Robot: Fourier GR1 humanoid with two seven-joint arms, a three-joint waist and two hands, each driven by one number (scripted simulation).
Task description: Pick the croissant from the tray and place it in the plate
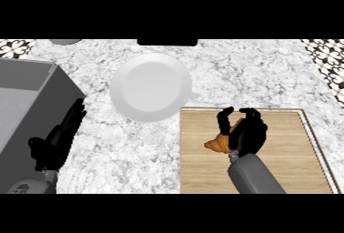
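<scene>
A golden-brown croissant [217, 144] lies on the wooden tray [295, 150], near its left side. My right hand [246, 132] sits over it with fingers curled round its right side, hiding most of it. A white plate [151, 86] rests on the marble counter just up and left of the tray's corner, with nothing on it. At the view's left my left hand [59, 136] rests open, fingers straight and pointing up, beside a grey box.
A large grey box [27, 104] fills the left edge of the counter. Patterned tiles [329, 54] show at the upper corners. A dark object [168, 42] sits at the top edge, behind the plate.
</scene>
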